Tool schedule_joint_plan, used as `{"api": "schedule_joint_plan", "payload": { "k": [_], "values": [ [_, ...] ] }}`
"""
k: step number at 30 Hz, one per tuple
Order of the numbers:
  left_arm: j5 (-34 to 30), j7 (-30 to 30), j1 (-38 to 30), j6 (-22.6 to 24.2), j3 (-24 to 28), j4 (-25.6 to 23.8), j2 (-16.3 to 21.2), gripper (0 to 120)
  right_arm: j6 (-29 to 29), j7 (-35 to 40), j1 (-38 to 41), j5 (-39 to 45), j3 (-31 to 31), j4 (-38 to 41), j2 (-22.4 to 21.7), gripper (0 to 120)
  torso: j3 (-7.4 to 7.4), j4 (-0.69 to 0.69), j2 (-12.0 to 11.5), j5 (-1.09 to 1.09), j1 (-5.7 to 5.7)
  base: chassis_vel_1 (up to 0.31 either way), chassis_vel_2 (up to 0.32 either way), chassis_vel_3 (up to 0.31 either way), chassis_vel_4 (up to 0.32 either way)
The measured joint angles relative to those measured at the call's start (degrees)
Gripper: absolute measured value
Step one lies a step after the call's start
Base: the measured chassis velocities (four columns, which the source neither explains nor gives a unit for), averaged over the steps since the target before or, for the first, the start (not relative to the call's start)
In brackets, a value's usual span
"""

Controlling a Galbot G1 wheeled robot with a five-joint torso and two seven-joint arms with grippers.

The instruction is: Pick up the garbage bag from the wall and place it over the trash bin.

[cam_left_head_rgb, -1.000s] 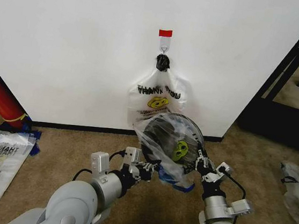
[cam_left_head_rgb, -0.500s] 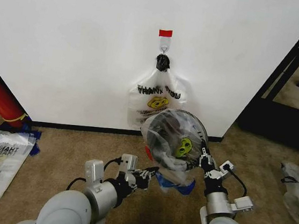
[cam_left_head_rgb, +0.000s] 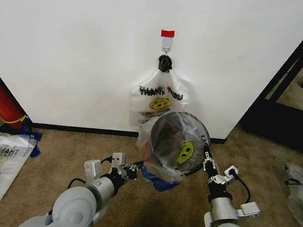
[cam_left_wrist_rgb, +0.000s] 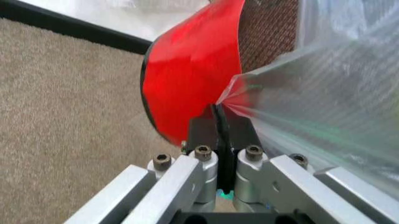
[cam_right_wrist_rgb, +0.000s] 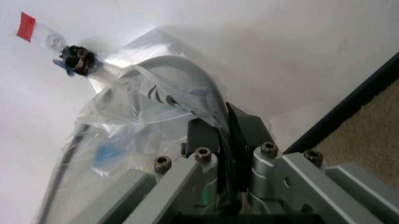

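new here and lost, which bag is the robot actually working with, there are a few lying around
Look at the white wall with the red tape strip; below it, on the carpet, sits the trash bin. The garbage bag is the clear crinkly one draped over that bin, pinched by the left gripper and right gripper, unlike the flat bag on the hook.

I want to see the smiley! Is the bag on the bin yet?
Yes: the garbage bag is stretched over the trash bin, pinched by the left pincer and right pincer.
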Motion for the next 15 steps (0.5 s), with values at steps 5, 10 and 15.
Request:
{"api": "schedule_joint_plan", "payload": {
  "k": [5,10,15],
  "values": [
    [1.1,1.1,1.3,-0.2,0.6,-0.5,-0.1,0,0.0,0.0,-0.1,0.4,-0.1,0.7,0.4,1,0.0,0.01,0.0,0.0,0.0,0.0,0.0,0.0,0.0],
    [1.8,1.2,1.5,-0.7,0.7,-0.3,-1.2,0,-0.3,0.0,-0.5,0.9,-0.4,1.7,0.9,1,0.0,0.01,0.0,0.0,0.0,0.0,0.0,0.0,0.0],
    [1.8,1.2,0.5,-1.2,0.0,0.0,-1.4,0,-0.3,-0.2,-1.0,0.7,-0.6,1.7,1.1,1,0.0,0.0,0.0,0.0,0.0,0.0,0.0,0.0,0.0]
  ]
}}
